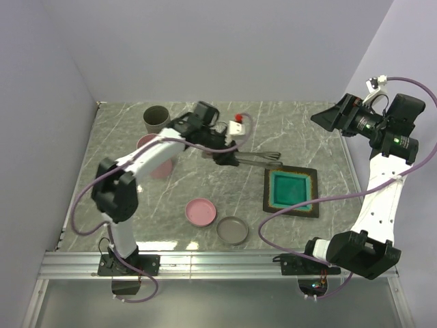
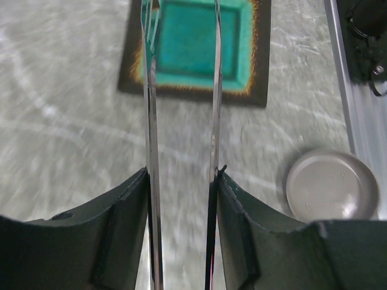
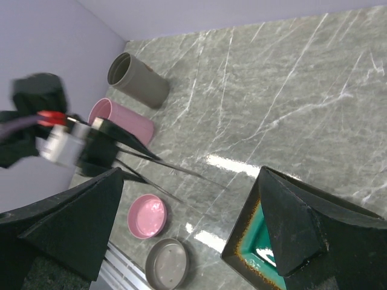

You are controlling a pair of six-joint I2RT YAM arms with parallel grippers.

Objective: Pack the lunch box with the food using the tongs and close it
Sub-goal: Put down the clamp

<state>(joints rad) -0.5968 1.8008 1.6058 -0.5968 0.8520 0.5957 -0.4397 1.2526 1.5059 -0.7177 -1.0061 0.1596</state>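
Observation:
My left gripper (image 1: 233,160) is shut on the tongs (image 1: 263,158), a finger pressing each slim arm (image 2: 150,121). The tongs point right, and their two tips hover apart at the left edge of the teal square plate (image 1: 290,191). In the left wrist view the plate (image 2: 193,42) holds nothing. The food shows in no view. The lunch box's pink tub (image 1: 149,145) and grey tub (image 1: 156,117) stand open at the back left, the pink one partly behind my left arm. My right gripper (image 1: 328,117) hangs open and high at the right with nothing between its fingers (image 3: 72,223).
A pink round lid (image 1: 201,210) and a grey round lid (image 1: 233,230) lie near the front edge, left of the plate. Walls close the table at the back and on both sides. A metal rail (image 1: 218,263) runs along the front.

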